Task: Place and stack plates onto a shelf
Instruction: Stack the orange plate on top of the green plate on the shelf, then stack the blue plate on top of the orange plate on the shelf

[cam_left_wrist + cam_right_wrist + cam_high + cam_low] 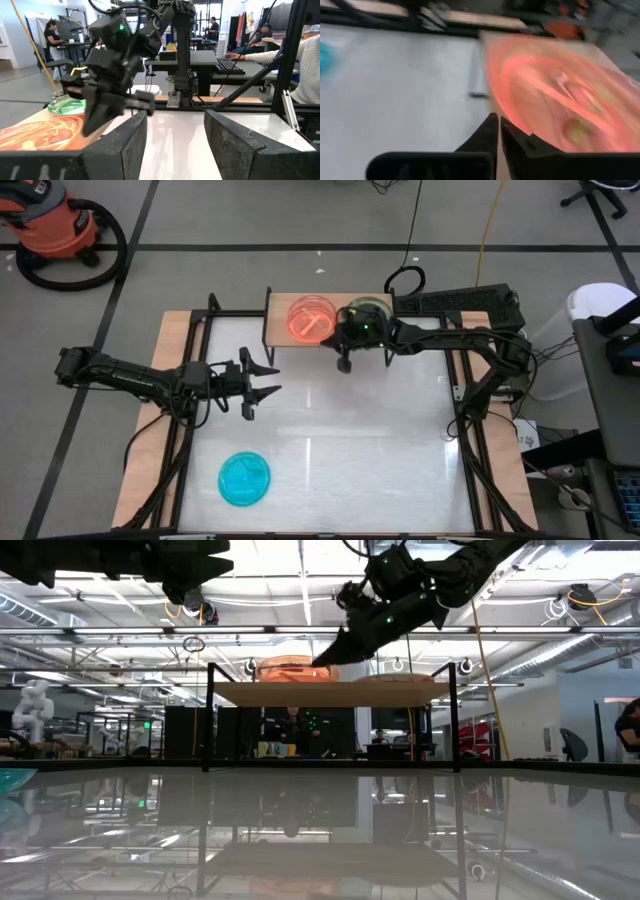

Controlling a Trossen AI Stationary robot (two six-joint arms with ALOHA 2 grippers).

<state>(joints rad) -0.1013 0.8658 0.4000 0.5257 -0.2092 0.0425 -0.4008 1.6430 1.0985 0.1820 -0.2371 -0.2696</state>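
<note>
The shelf [285,335] stands at the table's far edge. A pink-orange plate rests on its left half, and a green plate [368,308] lies on its right half, partly hidden by my right arm. One blue plate [244,478] lies flat on the table near the near-left corner. My right gripper [498,131] is shut and hovers over the shelf's near edge, just beside the pink plate [555,95]. My left gripper [264,378] is open and hangs above the table's left-centre, pointing across the table to the right. My right gripper has its shut fingertips [325,658] close to the near rim of the pink-orange plate [290,668], coming slantwise from above. Whether they touch the plates or the shelf I cannot tell.
The shelf's black legs [208,720] stand on the white tabletop [380,440]. A black frame [465,430] and wooden borders run along the table's sides. People sit at desks in the room beyond. An orange vacuum stands on the floor behind the table.
</note>
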